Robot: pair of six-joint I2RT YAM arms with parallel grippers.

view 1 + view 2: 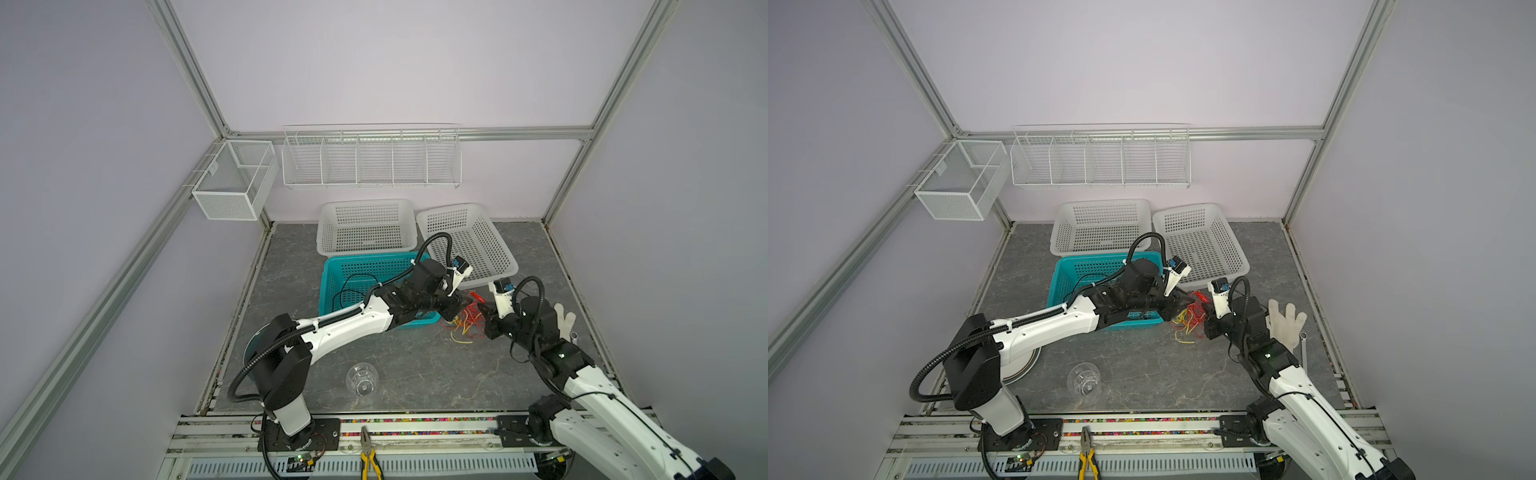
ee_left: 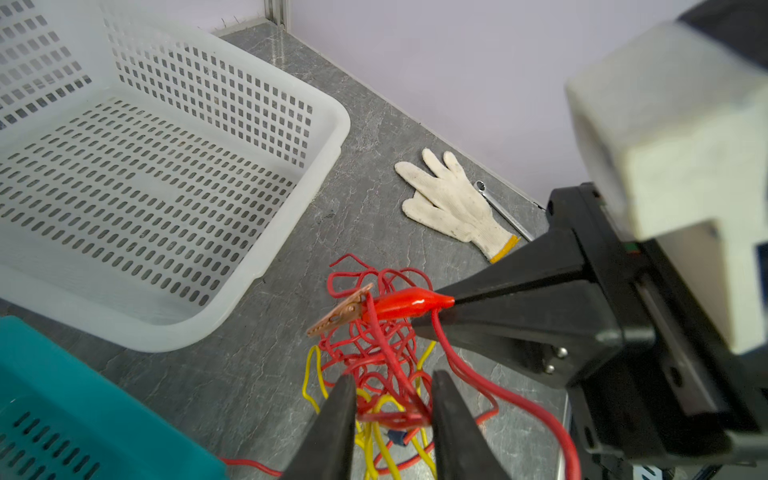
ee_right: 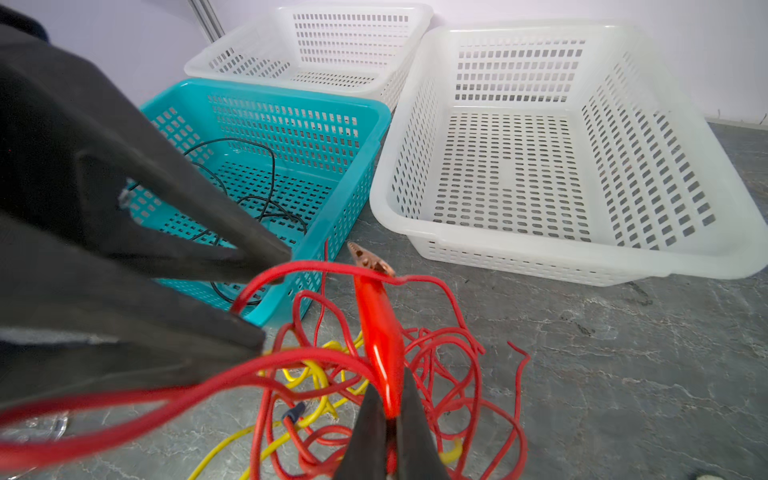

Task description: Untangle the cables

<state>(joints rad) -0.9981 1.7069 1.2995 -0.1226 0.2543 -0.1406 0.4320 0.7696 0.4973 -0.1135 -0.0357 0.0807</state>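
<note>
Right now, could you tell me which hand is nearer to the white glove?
Right. The right hand reaches the cables from the side of the glove, gripping a red clip; the left hand lies beyond the tangle.

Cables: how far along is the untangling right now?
Done: the black cable lies apart in the teal basket. In hand: the right gripper is shut on the red clip; the jaws of the left gripper straddle a red strand, grip unclear. Left: the red and yellow cables are knotted together on the table.
</note>
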